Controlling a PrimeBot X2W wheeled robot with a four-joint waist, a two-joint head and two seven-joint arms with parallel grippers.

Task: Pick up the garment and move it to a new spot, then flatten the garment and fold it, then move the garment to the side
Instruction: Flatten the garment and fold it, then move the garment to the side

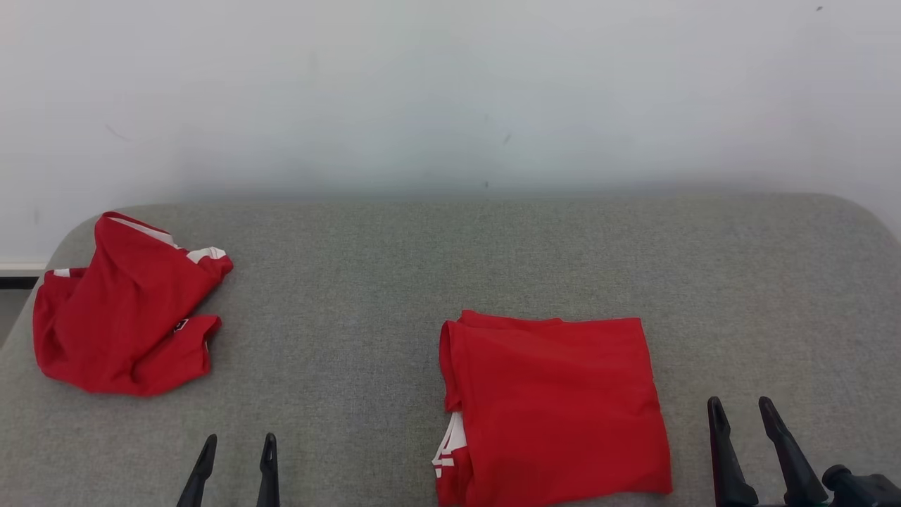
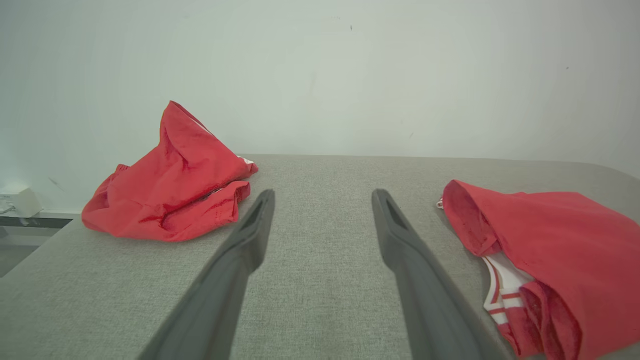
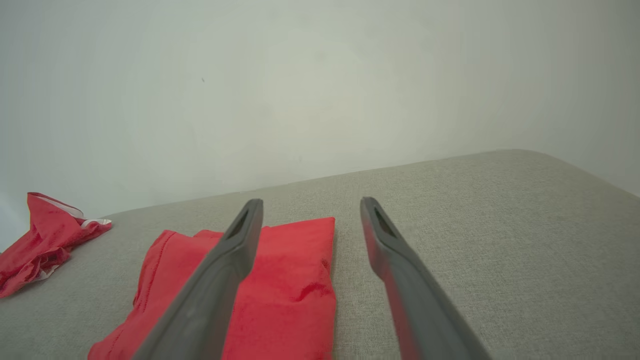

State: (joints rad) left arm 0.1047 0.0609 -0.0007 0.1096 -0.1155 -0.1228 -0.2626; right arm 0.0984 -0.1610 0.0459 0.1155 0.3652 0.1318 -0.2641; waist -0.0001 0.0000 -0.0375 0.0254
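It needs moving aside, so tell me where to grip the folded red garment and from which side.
Grip the folded garment at its right edge, coming low from the right with the right gripper. The layers lie flat there, so it can probably slip under the stack; the left edge bulges up off the cushion.

Legible marks: on the folded red garment (image 1: 556, 408), near centre, I read one white figure (image 1: 448, 451), apparently a "4", partly tucked under at its left edge. The dark badge (image 1: 181, 324) on the crumpled red garment (image 1: 127, 310), far left, is too small to read.
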